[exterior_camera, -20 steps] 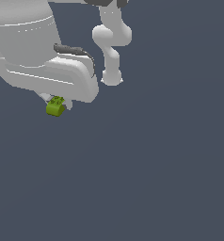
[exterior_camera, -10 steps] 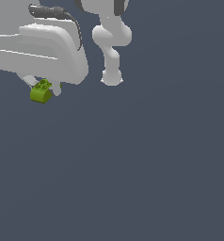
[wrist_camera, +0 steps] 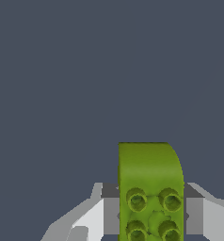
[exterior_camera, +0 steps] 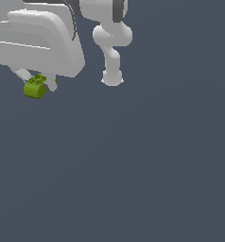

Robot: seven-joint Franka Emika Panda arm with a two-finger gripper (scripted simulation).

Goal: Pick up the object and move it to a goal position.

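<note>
Background: plain dark grey ground, with no goal marker visible.
Claw [exterior_camera: 37, 83]: closed on the block, one finger [wrist_camera: 111, 214] against each flank.
Block [exterior_camera: 35, 88]: olive-green, held between the fingertips with its studs toward the wrist.
Long axis: runs forward out of the claw, with the rounded end projecting beyond the fingertips.
Judgement: transport phase.

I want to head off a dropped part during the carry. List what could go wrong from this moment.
1. The small olive-green studded block with a rounded side sits between the claw fingers with much of it sticking out past the fingertips, so a jolt might pivot it or let it slip.
2. The white arm housing hides most of the grip in the exterior view, so slippage may go unnoticed there.
</note>
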